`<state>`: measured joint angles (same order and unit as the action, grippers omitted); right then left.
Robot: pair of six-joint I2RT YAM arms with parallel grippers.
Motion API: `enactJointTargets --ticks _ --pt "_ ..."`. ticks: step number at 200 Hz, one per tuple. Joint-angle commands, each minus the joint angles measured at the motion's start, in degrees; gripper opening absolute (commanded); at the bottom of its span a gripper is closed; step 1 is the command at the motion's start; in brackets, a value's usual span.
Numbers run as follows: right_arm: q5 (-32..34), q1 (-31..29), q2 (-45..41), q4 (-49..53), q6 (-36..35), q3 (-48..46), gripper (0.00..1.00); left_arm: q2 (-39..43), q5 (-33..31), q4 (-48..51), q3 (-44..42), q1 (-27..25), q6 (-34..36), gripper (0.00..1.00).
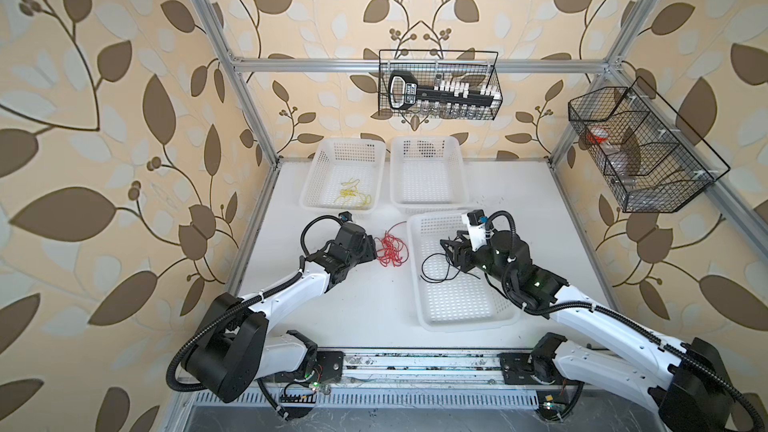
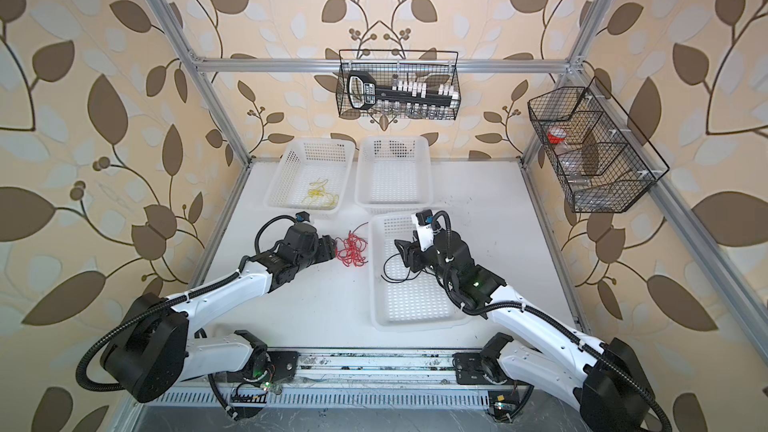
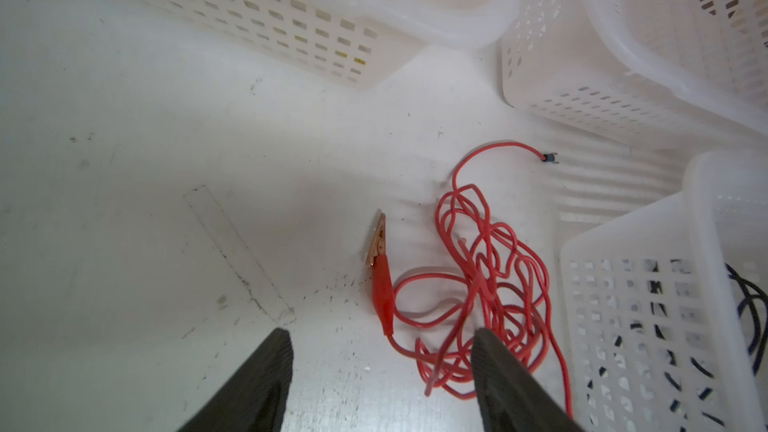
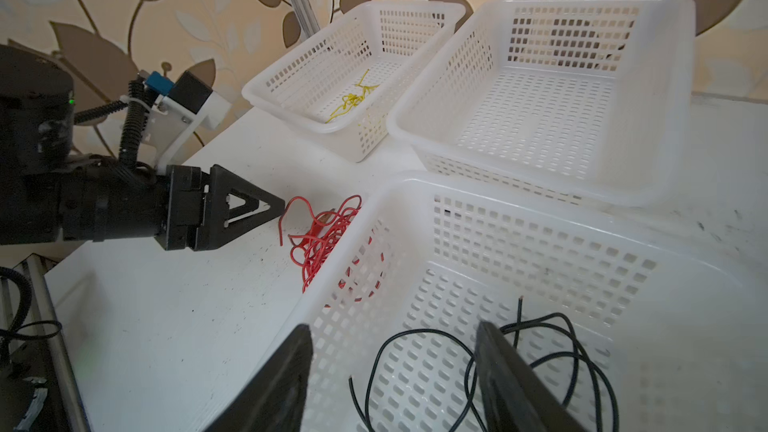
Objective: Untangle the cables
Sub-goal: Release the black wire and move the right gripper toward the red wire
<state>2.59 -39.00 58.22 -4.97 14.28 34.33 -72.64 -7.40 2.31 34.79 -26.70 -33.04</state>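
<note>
Of the cables, a tangled red cable with an alligator clip lies on the white table between the baskets. My left gripper is open at the bundle's near edge, with a few red strands lying loose between its fingers. A black cable curls in the near white basket. My right gripper hangs open above that basket, holding nothing. A yellow cable rests in the far left basket.
A second white basket stands at the back, next to the yellow cable's basket. Black wire baskets hang on the back rail and on the right rail. Aluminium frame posts border the table.
</note>
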Motion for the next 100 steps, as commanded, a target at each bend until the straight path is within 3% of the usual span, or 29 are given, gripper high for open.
enactJointTargets --ticks 1,36,100 --pt "-0.99 -1.12 2.15 -0.04 -1.19 2.89 0.62 -1.37 2.33 -3.36 2.2 -0.6 -0.34 0.65" --pt "-1.27 -2.37 5.5 0.22 -0.17 5.18 0.6 -3.41 4.41 -6.89 1.89 -0.64 -1.06 0.53" --pt "-2.59 -3.36 9.54 0.75 1.0 7.34 0.57 -2.84 3.76 -6.38 1.47 -0.64 -2.27 0.05"
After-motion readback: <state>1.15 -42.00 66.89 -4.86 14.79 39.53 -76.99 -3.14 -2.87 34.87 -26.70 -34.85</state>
